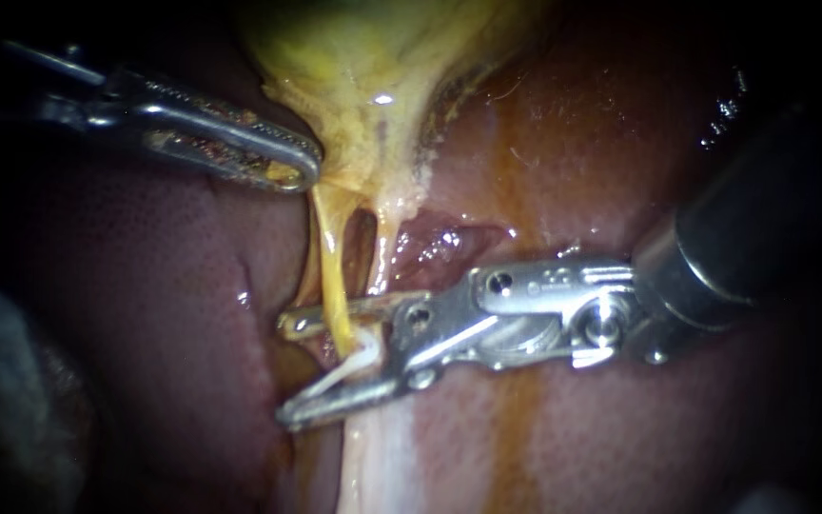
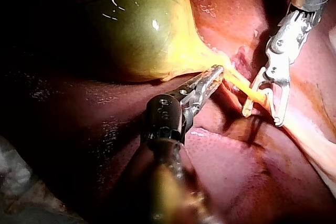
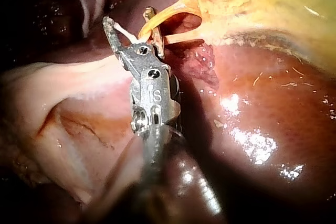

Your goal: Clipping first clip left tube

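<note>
Two tubes are shown descending from the neck of the gallbladder (image 1: pixel 373 67) across the liver (image 1: pixel 145 305). The left tube (image 1: pixel 332 266), yellow and taut, is straddled by the right instrument (image 1: pixel 287 369). Its jaws are held wide apart, one on either side of the tube. A white clip (image 1: pixel 362 357) is seen between the jaws, against the tube. The right tube (image 1: pixel 382 252), paler, lies just beside the left tube, and its lower part is hidden behind the upper jaw. The gallbladder's edge, just above the tubes, is held by the left instrument (image 1: pixel 287 169), with both jaws closed on the tissue. A pale band (image 1: pixel 382 457) of tissue is seen beneath the right instrument's jaws.
</note>
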`<act>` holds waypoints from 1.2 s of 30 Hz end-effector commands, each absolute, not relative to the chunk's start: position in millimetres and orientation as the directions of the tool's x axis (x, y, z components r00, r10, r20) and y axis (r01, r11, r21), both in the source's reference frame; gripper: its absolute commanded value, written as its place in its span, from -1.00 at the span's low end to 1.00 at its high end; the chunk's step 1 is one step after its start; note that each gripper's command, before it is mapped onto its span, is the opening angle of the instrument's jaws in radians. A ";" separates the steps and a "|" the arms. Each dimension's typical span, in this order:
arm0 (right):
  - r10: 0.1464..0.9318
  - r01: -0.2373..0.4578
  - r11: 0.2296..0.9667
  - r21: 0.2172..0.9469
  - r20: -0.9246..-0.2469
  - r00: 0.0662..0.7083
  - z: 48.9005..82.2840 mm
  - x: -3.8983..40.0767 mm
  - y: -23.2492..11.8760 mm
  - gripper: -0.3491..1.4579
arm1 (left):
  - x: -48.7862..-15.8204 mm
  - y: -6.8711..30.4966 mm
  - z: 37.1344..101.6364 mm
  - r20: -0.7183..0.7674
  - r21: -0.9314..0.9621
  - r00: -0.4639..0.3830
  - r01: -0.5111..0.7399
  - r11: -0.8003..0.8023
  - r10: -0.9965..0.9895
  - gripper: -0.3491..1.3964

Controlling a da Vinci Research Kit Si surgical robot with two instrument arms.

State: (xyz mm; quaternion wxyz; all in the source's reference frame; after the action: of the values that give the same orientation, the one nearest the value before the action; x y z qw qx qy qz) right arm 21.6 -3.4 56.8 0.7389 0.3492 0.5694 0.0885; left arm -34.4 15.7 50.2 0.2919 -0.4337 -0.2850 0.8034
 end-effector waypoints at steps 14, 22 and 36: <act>0.623 0.234 0.667 0.707 -0.702 0.346 53.9 21.4 -2.7 -0.30 | -34.4 15.6 50.2 -0.532 -0.711 -0.451 -0.221 -0.667 0.717 -1.00; 0.673 0.172 0.618 0.767 -0.629 0.390 54.2 20.3 -2.4 -0.70 | -34.4 15.6 50.3 -0.532 -0.711 -0.451 -0.221 -0.668 0.716 -1.00; 0.744 0.117 0.528 0.841 -0.525 0.413 54.3 19.5 -2.5 -1.00 | -34.5 15.6 50.5 -0.532 -0.710 -0.451 -0.222 -0.668 0.716 -1.00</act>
State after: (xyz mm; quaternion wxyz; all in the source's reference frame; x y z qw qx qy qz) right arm 19.5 -2.5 54.2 0.7193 0.4343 0.4962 0.2185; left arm -34.6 15.6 50.5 0.2920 -0.4348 -0.2843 0.8031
